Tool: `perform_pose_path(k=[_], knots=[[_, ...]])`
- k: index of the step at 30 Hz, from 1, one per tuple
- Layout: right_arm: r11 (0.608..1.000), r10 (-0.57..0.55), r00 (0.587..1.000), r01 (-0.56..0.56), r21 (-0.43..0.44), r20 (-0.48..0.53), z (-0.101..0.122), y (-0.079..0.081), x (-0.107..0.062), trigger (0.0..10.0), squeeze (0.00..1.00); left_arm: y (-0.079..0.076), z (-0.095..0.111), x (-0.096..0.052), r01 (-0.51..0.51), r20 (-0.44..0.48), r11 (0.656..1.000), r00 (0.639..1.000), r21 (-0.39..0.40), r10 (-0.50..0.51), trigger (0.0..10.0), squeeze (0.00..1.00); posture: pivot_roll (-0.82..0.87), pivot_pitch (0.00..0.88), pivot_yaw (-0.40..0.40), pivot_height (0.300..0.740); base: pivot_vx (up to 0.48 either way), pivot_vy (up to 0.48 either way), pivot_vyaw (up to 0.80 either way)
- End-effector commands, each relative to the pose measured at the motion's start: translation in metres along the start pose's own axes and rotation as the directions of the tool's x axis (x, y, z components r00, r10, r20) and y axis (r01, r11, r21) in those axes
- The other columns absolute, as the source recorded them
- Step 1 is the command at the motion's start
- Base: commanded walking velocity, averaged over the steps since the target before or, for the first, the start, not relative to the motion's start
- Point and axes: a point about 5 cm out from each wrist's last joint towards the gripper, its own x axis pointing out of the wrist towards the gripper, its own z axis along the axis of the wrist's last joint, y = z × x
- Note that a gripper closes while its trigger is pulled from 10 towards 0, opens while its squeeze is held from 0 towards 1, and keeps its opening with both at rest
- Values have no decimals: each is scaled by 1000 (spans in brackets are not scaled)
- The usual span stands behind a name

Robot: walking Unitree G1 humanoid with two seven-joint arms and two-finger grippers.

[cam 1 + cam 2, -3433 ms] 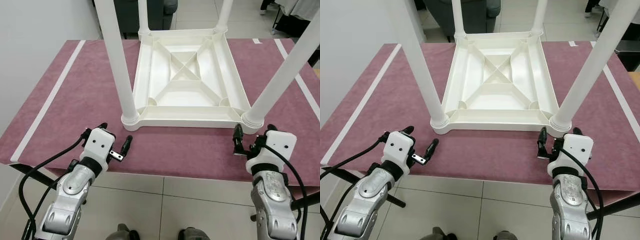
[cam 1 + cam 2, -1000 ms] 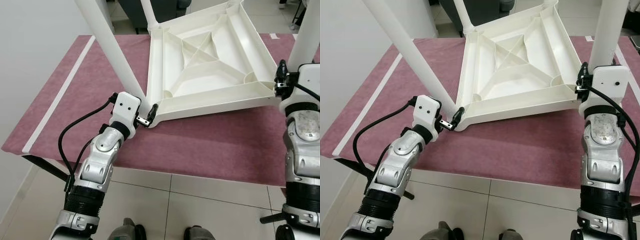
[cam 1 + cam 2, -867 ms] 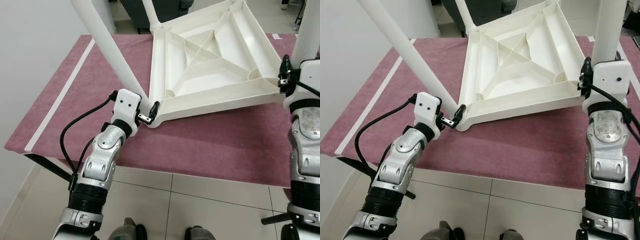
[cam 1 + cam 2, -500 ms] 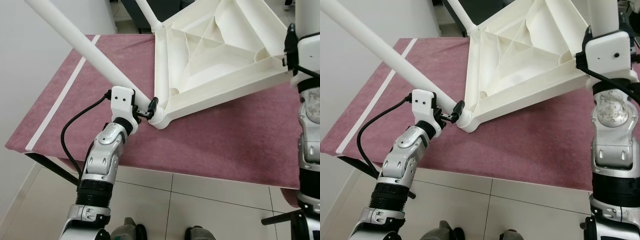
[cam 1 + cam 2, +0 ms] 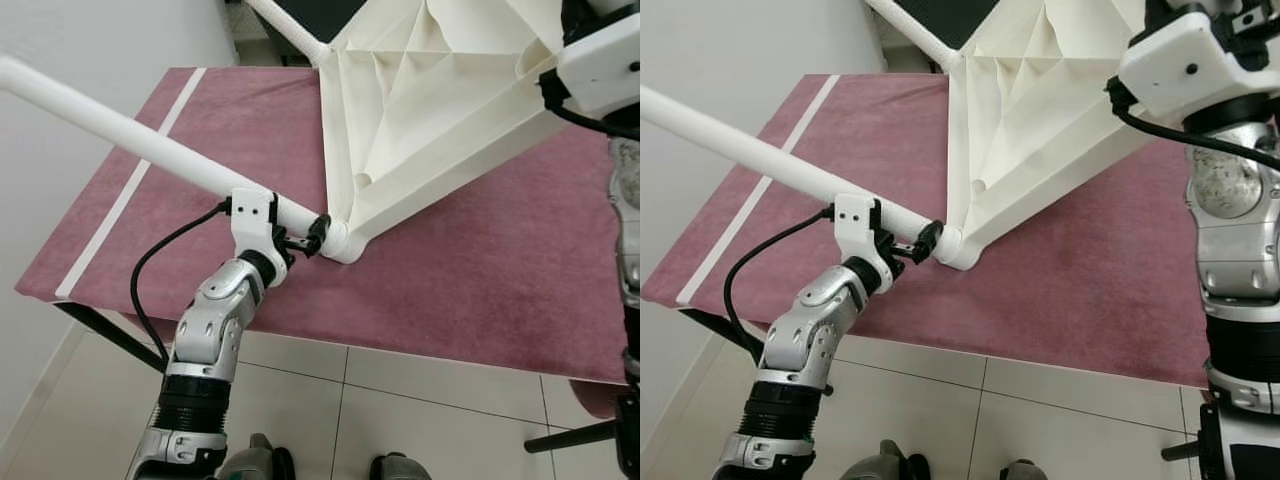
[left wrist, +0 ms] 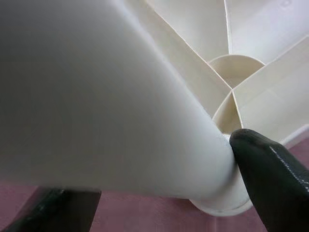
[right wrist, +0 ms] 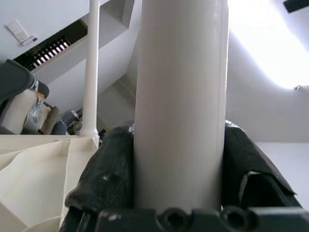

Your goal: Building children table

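the white children's table (image 5: 430,90) is up on its left edge now, tipped steeply over the worktop (image 5: 480,290) with its maroon cover, ribbed underside facing us. only the left edge (image 5: 343,243) touches the cloth. it looks like a flip in progress, from legs-up toward standing, with that edge as the pivot.

left end effector (image 5: 303,238) is open against the near-left leg (image 5: 150,148) right where it plugs into the corner socket. one black finger (image 6: 270,179) presses the tube beside the collar, the other (image 6: 58,210) sits underneath. bracing that low makes sense: it pins the pivot so the edge doesn't skate across the cloth.

right end effector (image 7: 178,159) is high up, clamped round the near-right leg (image 7: 181,96), a pad (image 7: 111,169) on each side of the tube. that arm seems to be doing the lifting.

a far leg (image 5: 285,25) pokes out toward the room behind. the fourth leg i can't pick out, and the raised edge of the table runs out of sight at the top. the near-left leg's free end is cut off too, so whether it's close to the wall (image 5: 60,40) is hard to judge.
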Motion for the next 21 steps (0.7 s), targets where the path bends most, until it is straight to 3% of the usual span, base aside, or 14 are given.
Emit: perform_pose_path(k=[1, 3, 5, 8, 11, 13, 15, 16, 18, 21], knots=[[981, -43, 996, 58, -183, 82, 8, -23, 6, 0, 0, 13, -45, -17, -141, -154, 981, 981, -131, 120, 10000, 0, -121, 112, 120, 740, 0, 0, 0], [979, -30, 993, 52, -199, 112, 10, -21, 9, 0, 0, 11, -50, -18, -145, -197, 961, 975, -235, 99, 10000, 0, -123, 111, 117, 740, 0, 0, 0], [978, -24, 992, 50, -204, 124, 12, -21, 10, 0, 0, 9, -51, -18, -141, -210, 953, 974, -269, 85, 10000, 0, -123, 111, 117, 740, 0, 0, 0], [975, -14, 988, 48, -217, 154, 15, -19, 13, 0, 0, 6, -53, -23, -81, -236, 968, 972, -239, 23, 10000, 0, -126, 112, 118, 740, 0, 0, 0], [977, 3, 984, 35, -211, 177, 20, -13, 18, 0, 0, 1, -50, -41, 66, -257, 995, 963, -71, -82, 10000, 0, -122, 116, 118, 740, 0, 0, 0], [978, 5, 984, 33, -208, 180, 21, -12, 18, 0, 0, -1, -49, -44, 96, -257, 995, 961, -40, -103, 10000, 0, -122, 116, 118, 740, 0, 0, 0], [980, 11, 983, 26, -196, 186, 22, -8, 18, 0, 0, -7, -40, -55, 209, -226, 962, 960, 177, -167, 10000, 0, -112, 117, 116, 740, 0, 0, 0], [980, 11, 983, 26, -196, 186, 22, -8, 18, 0, 0, -7, -40, -55, 209, -226, 962, 960, 177, -167, 10000, 0, -112, 117, 116, 740, 0, 0, 0], [983, 14, 982, 21, -185, 187, 23, -5, 18, 0, 0, -13, -36, -63, 280, -210, 920, 951, 272, -228, 10000, 0, -107, 117, 114, 740, 0, 0, 0], [988, 18, 980, 13, -155, 196, 26, 2, 19, 0, 0, -21, -22, -70, 375, -172, 873, 926, 311, -337, 10000, 0, -99, 115, 109, 740, 0, 0, 0]])
